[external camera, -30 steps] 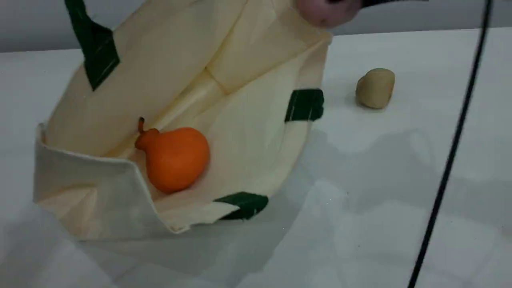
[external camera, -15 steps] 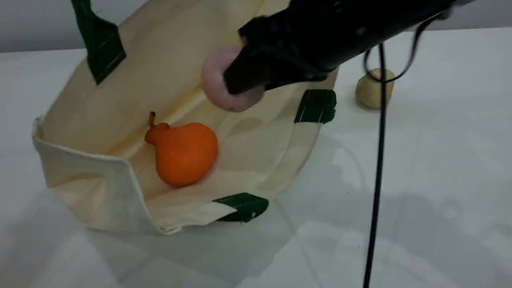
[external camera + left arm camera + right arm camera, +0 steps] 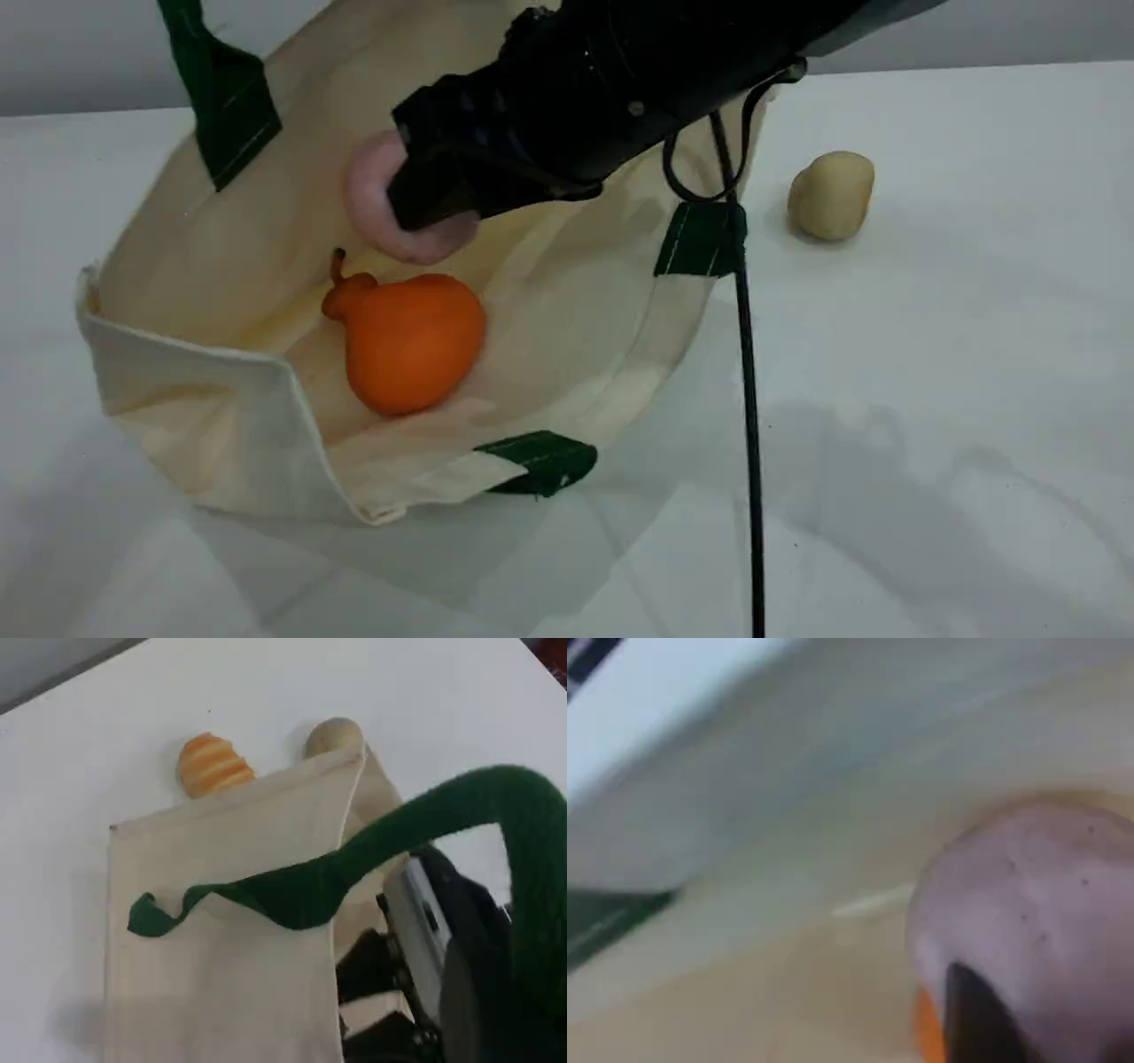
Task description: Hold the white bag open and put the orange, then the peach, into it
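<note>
Gripping the peach [image 3: 374, 197], right pincer [image 3: 406, 206] hangs inside the white bag [image 3: 558, 292]

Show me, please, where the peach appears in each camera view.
Scene view: peach upper centre-left, just above the orange.
Left wrist view: not in it.
Right wrist view: peach fills the lower right.
Shared landmark: the white bag, visible in all three views.
</note>
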